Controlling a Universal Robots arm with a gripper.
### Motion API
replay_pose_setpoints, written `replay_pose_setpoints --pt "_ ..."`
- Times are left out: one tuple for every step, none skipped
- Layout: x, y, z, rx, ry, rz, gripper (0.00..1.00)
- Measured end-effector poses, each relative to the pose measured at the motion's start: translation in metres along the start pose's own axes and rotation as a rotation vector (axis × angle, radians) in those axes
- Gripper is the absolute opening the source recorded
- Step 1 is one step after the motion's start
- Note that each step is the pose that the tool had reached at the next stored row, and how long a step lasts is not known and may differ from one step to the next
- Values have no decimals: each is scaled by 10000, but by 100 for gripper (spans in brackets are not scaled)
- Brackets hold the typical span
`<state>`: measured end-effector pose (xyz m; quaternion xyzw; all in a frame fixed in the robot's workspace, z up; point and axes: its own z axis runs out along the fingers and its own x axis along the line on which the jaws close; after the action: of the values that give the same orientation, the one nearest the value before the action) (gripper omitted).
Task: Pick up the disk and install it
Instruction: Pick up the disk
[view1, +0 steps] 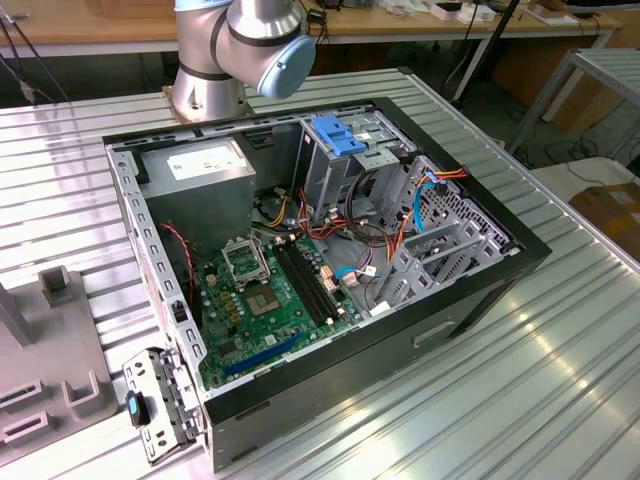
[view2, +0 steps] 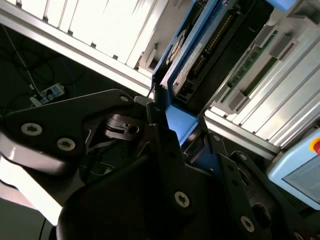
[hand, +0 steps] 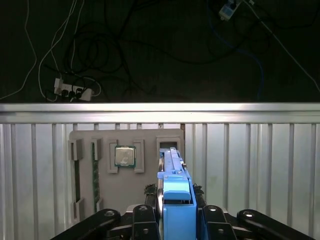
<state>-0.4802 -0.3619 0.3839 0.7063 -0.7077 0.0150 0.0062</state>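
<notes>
Gripper: in both wrist views we are seeing the gripper (hand: 177, 218) (view2: 189, 142) closed around the disk; its black fingers (hand: 144, 216) are sitting one on each side of the light-blue carrier; the jaws are pinching the disk between them.
Disk: the disk (hand: 174, 172) (view2: 198, 54) is standing on edge, its far end sitting at a slot of the grey tray (hand: 131, 192); in the second wrist view we are looking along its dark body and connector pins.
Tray: in the first wrist view the tray is lying on the ribbed metal table (hand: 260, 165); a processor chip (hand: 124, 156) is resting in a pocket just beside the disk's slot; memory sticks (hand: 95, 175) are lying in narrow grooves farther over.
Computer case: in the exterior view the open case (view1: 480, 290) is lying on the table, close beside the tray (view1: 50, 390) at the exterior view's left; the green motherboard (view1: 270, 300) is showing inside; a blue latch (view1: 338, 135) is topping the grey drive cage (view1: 330, 175).
Arm: the arm's base (view1: 205, 85) is standing on the table behind the case.
</notes>
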Motion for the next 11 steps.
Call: replay_pose_setpoints --pt "0 0 -9 -1 1 0 37" --pt "1 0 -18 -1 0 0 37" --pt "1 0 -46 -1 -1 0 37" --pt "2 -1 -62 -3 0 0 37" --pt "2 -1 -75 -3 0 0 37" --pt "3 -1 -86 -4 0 0 37" --pt "3 -1 -96 -6 0 0 37" --pt "4 -1 -113 -6 0 0 37" --pt "4 -2 -124 -11 0 0 37" --pt "4 -3 -134 -14 1 0 37" --pt "5 -4 -162 -17 0 -1 37"
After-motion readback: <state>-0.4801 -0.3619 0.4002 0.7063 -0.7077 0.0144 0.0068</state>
